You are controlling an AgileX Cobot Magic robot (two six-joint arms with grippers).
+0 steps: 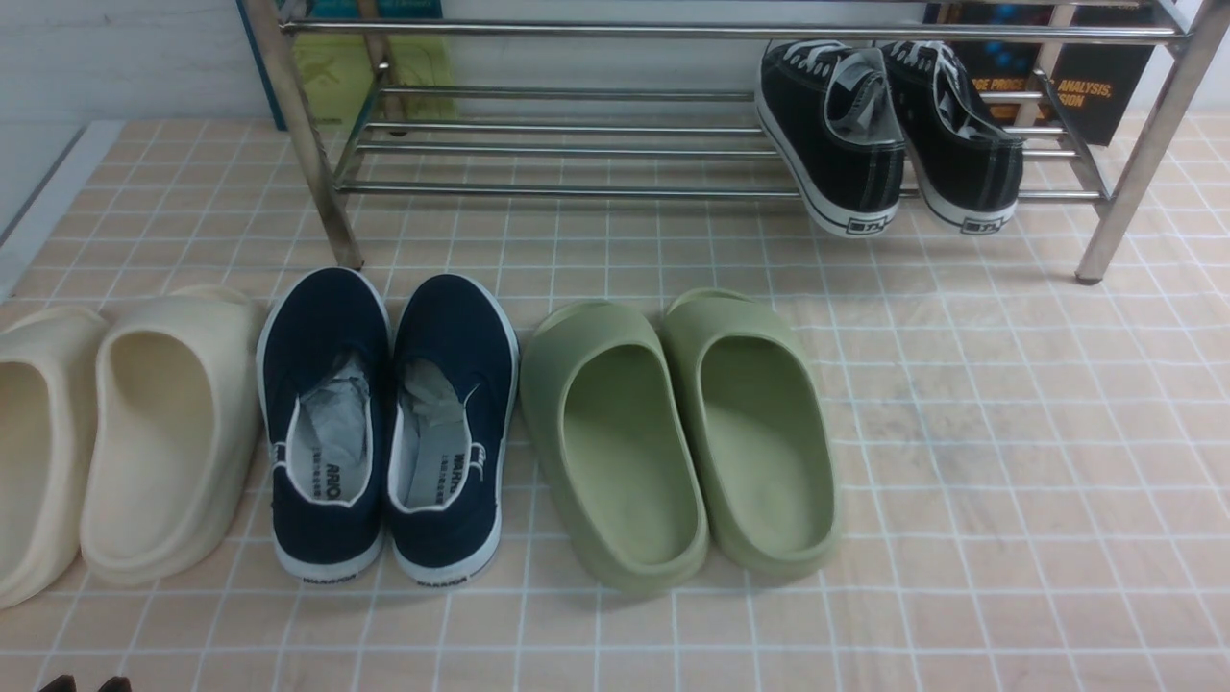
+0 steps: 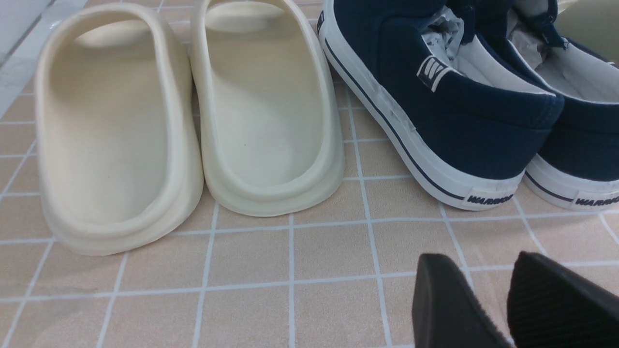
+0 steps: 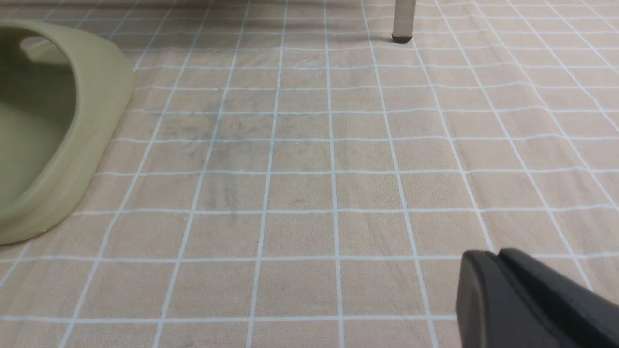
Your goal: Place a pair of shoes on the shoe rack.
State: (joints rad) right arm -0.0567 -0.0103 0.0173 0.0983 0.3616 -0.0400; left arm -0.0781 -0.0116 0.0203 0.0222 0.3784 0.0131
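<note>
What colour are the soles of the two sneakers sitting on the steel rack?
White, under black canvas low-top sneakers on the shiny steel shoe rack; clearest in the front view.

Peach cloth, white printed grid

The left claw [image 2: 488,295] hangs low at the near left of the scene, its two black ribbed fingers [image 2: 556,299] standing a little apart with nothing between them. The right claw [image 3: 498,290] sits low at the near right, its black fingers pressed together and empty.
</note>
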